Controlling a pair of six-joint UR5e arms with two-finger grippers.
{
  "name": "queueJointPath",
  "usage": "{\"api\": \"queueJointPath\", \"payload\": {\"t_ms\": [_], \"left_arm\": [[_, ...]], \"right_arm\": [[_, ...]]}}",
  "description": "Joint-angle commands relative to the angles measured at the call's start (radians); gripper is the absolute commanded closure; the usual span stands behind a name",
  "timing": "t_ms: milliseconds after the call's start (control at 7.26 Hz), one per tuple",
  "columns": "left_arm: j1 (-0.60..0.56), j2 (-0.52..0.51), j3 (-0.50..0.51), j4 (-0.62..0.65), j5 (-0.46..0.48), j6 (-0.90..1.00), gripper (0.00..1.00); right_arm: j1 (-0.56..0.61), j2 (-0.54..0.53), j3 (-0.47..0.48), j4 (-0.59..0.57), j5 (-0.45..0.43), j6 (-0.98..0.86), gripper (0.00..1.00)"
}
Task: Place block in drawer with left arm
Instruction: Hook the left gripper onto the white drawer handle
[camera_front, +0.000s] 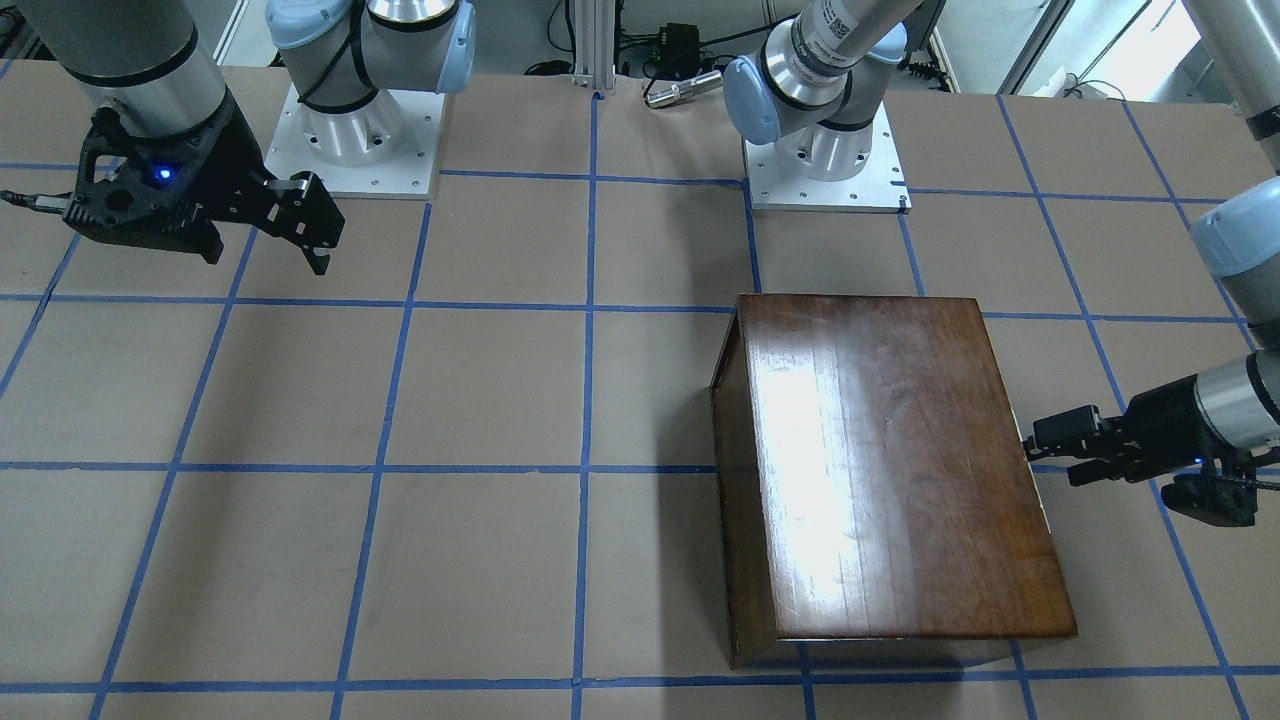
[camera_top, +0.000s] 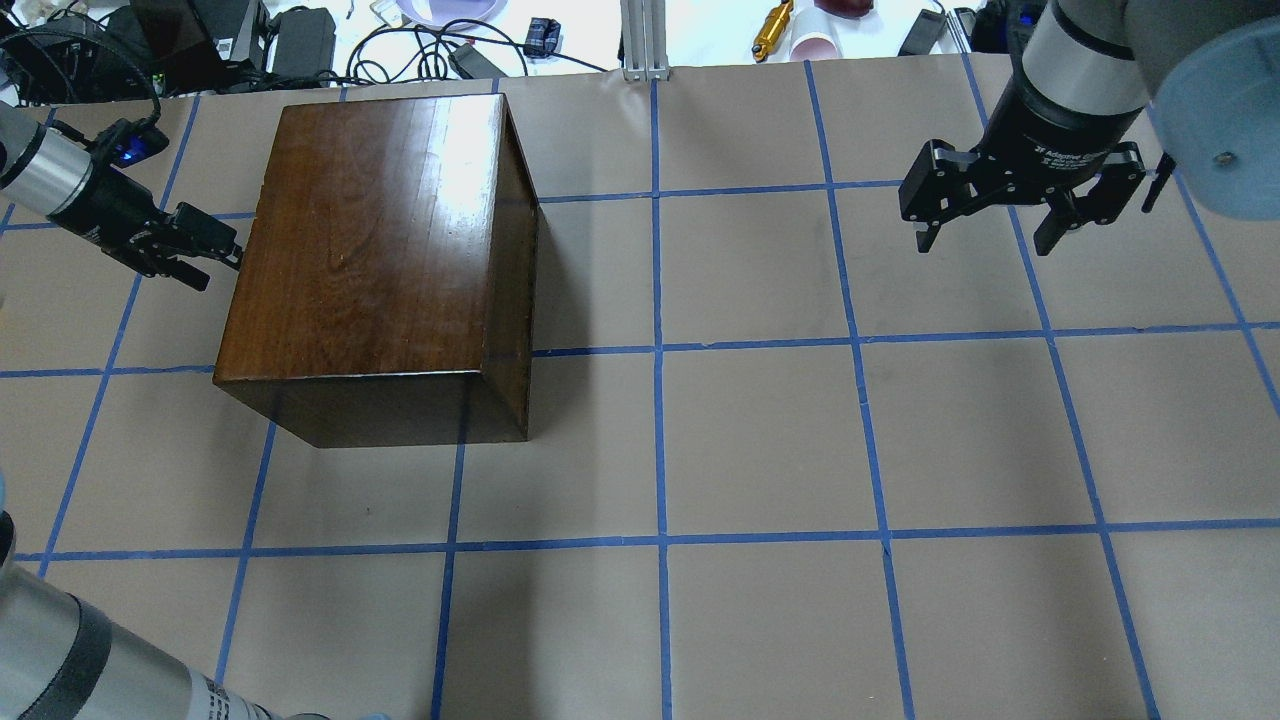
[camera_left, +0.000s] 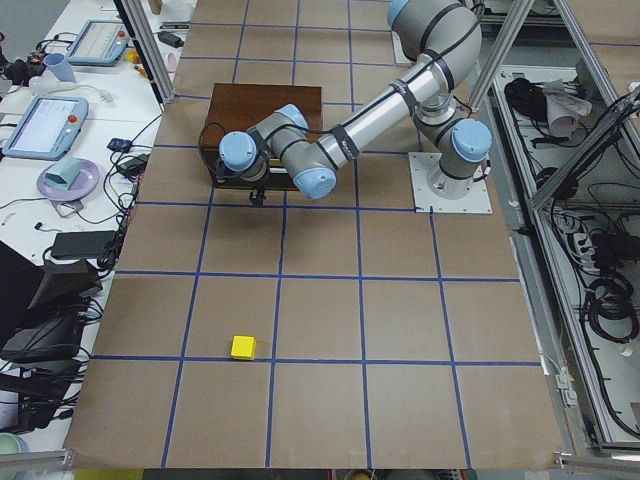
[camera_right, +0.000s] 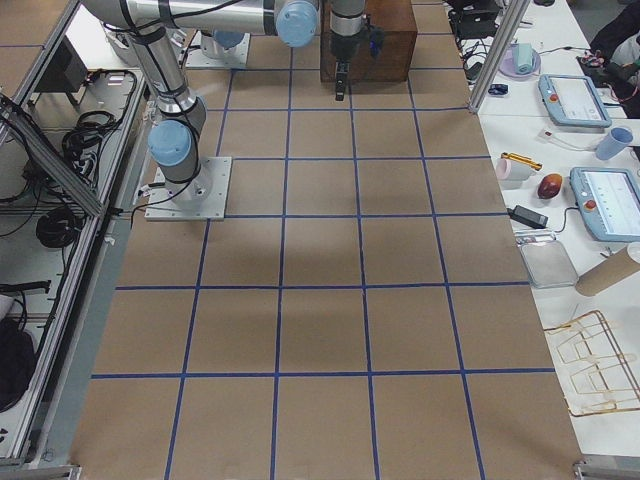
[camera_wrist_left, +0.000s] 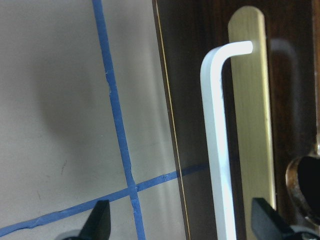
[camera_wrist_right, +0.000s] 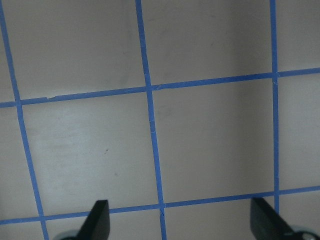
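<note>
Left gripper is level at the box's left side, jaws wide open. In the left wrist view the fingertips sit on either side of the pale handle on the drawer front, not touching it. Drawer is pushed in, flush with the box. Block sits on the table, well apart from the box and both arms. Right gripper hangs over bare table on the far side, jaws open, holding nothing.
</note>
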Motion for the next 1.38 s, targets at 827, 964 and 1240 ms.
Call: {"api": "queueJointPath", "payload": {"t_ms": [827,964,1240], "left_arm": [[-0.002,-0.012,-0.005,0.008,-0.003,-0.045,0.0],[-0.002,-0.015,-0.005,0.008,-0.003,-0.047,0.0],[-0.002,-0.016,-0.003,0.024,0.0,-0.047,0.0]], "right_arm": [[0.0,0.0,0.0,0.0,0.0,0.0,0.0],[0.0,0.0,0.0,0.0,0.0,0.0,0.0],[0.0,0.0,0.0,0.0,0.0,0.0,0.0]]}}
